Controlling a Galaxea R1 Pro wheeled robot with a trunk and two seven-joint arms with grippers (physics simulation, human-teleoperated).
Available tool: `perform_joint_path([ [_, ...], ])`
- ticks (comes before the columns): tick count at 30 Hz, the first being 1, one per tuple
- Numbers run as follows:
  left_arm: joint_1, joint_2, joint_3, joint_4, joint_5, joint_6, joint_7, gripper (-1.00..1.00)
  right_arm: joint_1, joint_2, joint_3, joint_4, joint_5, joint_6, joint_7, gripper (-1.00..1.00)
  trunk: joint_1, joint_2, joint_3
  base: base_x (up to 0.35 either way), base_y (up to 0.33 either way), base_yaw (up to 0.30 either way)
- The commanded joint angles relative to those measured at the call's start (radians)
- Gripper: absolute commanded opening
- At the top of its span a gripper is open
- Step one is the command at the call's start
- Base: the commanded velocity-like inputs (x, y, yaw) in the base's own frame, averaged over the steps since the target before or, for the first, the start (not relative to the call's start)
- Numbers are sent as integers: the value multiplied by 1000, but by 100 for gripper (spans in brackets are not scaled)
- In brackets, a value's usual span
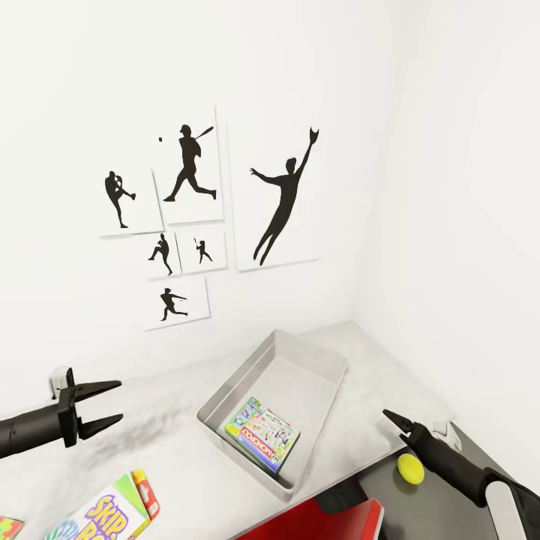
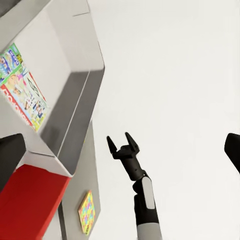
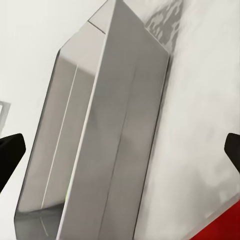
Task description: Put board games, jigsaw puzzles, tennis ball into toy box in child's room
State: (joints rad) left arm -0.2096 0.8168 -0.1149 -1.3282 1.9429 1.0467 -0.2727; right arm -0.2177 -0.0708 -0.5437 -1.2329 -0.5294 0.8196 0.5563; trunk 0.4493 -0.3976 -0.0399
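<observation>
The toy box (image 1: 319,360) sits on the pale tabletop (image 1: 172,405) near the corner of the room, and the Monopoly game (image 1: 262,435) already lies flat inside it, at the near end. Still outside the box are the Skip-Bo game (image 1: 112,517), flat on the tabletop at the near left, and the tennis ball (image 1: 410,468), which rests on the lower dark section of the tabletop, off the box's near right corner.

The left claw (image 1: 112,405) hovers above the tabletop with its two fingers spread and nothing between them. The Skip-Bo game lies nearer the robot than this claw and slightly right of it, its long side running diagonally towards the box. So this arm is the closer one for that game.

The right claw (image 1: 396,420) also carries nothing; in the left wrist view its fingers stand apart (image 2: 123,145). The tennis ball lies just below and beside its tip, so this arm is plainly the nearer one for the ball. From there the box lies to the left and a little farther off.

One jigsaw puzzle (image 2: 87,212) shows on the dark section in the left wrist view.
</observation>
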Motion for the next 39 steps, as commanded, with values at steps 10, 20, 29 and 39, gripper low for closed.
perform_joint_path([
  [10, 1, 36, 37, 82, -67, 0, -80, 100, -1, 1, 0, 1, -1, -16, 2, 100, 1, -2, -2, 0, 0, 0],
  [20, 1, 37, 125, 160, -175, 0, -100, 100, 0, 3, 3, 0, -5, -36, 10, 100, 1, -2, -2, 0, 0, 0],
  [29, 1, 30, 151, 176, -204, -3, -101, 100, 1, 3, 3, 0, -14, -37, 17, 100, 1, -2, -2, -69, 47, 0],
  [39, 1, 29, 154, 179, -221, -7, -101, 100, 5, 1, 0, -1, -18, -36, 34, 100, 1, -2, -1, -29, 22, 0],
])
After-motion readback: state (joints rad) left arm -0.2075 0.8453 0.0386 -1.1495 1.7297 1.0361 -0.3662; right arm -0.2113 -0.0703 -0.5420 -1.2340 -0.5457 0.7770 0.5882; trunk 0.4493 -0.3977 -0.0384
